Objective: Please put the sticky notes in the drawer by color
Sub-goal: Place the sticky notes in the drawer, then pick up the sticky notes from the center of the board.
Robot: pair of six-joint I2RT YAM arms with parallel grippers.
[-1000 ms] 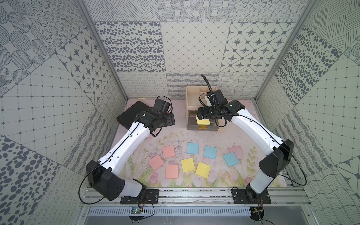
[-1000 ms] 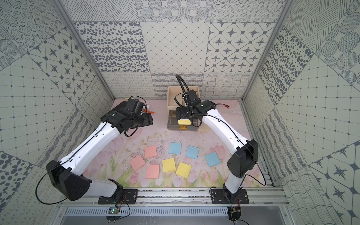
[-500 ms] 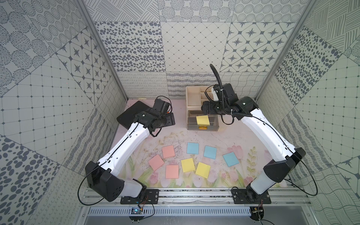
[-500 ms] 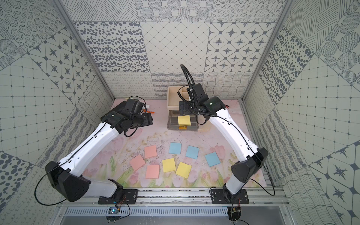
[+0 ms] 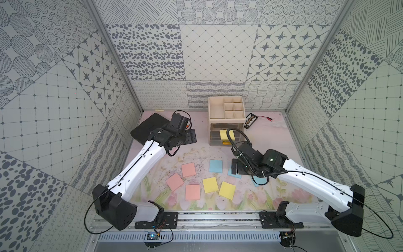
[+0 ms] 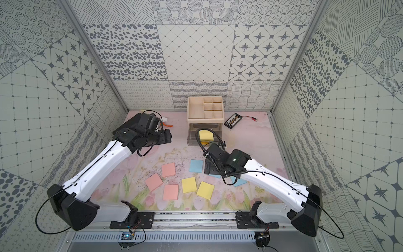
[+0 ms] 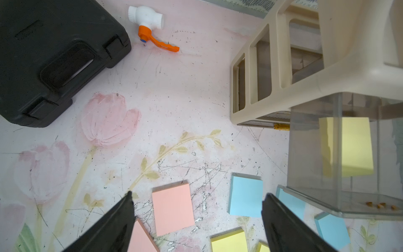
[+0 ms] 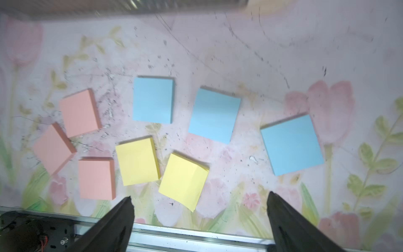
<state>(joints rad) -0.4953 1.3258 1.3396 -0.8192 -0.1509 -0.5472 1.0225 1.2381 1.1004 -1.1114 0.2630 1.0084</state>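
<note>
One yellow sticky note point(image 5: 226, 135) lies in the clear plastic drawer point(image 5: 214, 139).
Pink notes point(image 5: 188, 169), yellow notes point(image 5: 210, 185) and blue notes point(image 5: 216, 166), matte paper squares, lie flat on the floral counter point(image 5: 272, 139). Right pincer point(image 8: 199, 196), arm folded low over the blues, gapes empty; left pincer point(image 7: 198, 193), arm stretched far-left, likewise.

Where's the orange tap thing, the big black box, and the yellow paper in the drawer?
orange-handled valve point(image 7: 145, 32): left wrist view, base of its orange handle.
black case point(image 7: 54, 54): left wrist view, middle of its lid.
yellow sticky note point(image 6: 206, 136): in a top view, sheet's middle, inside the drawer point(image 6: 191, 139).
</note>
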